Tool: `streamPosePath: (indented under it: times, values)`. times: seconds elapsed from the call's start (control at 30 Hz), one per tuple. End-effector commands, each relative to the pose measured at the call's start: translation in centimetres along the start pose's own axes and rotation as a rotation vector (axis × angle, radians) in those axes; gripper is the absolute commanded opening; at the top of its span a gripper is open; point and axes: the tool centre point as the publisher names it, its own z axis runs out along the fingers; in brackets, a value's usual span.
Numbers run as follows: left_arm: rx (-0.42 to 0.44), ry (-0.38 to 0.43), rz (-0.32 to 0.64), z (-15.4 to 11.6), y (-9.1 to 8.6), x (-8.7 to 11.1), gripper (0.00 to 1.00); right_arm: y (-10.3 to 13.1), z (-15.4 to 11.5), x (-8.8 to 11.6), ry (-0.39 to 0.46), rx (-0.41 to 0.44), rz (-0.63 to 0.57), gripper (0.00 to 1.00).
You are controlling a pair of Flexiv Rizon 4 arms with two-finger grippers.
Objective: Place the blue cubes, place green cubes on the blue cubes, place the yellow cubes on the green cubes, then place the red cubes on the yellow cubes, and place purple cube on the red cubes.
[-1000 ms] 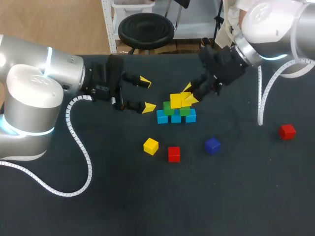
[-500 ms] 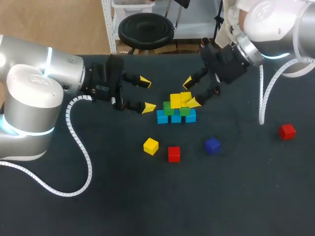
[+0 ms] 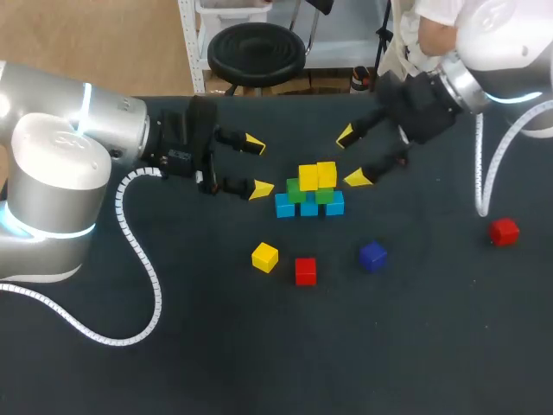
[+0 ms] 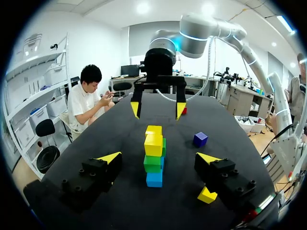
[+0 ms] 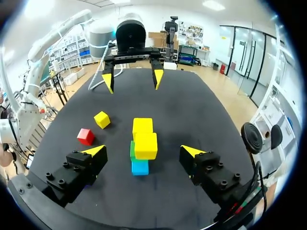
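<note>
Yellow cubes sat on top of the pile in the middle of the dark worktop. There were two of them, side by side. Under them were green cubes, and under those a row of blue cubes.

Seen from the head view, the left jaws were at 9 o'clock from the pile and the right jaws at 2 o'clock. Both pairs of jaws were spread wide and held nothing. Neither touched the pile.

More cubes lay loose on the worktop. A loose yellow cube was at 7 o'clock from the pile. A red cube was just beside it, at 6 o'clock from the pile. A purple cube was at 4 o'clock. A far red cube was well apart, near 3 o'clock.

I think a loose yellow or red cube comes next. Both near ones lay at about 6 o'clock from the left jaws, so the left arm looked nearer to them. The far red cube lay at 4 o'clock from the right jaws, on that arm's side. A cube has no long side, so the jaws could pinch it across any two flat faces.
</note>
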Motion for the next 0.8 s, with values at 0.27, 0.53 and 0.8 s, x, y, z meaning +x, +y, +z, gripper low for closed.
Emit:
streamPosePath:
  times: [0.27,0.53,0.8]
  values:
    - [-0.002,-0.005,0.003,0.0,-0.1,0.1,1.0,1.8,-2.5,0.7,-0.015,0.084,0.005,1.0]
    - [-0.002,-0.005,0.003,0.0,-0.1,0.1,1.0,2.7,-3.8,0.9,-0.024,0.111,-0.007,1.0]
    - [-0.002,-0.005,0.003,0.0,-0.1,0.1,1.0,2.9,-4.2,0.8,-0.037,0.095,-0.023,1.0]
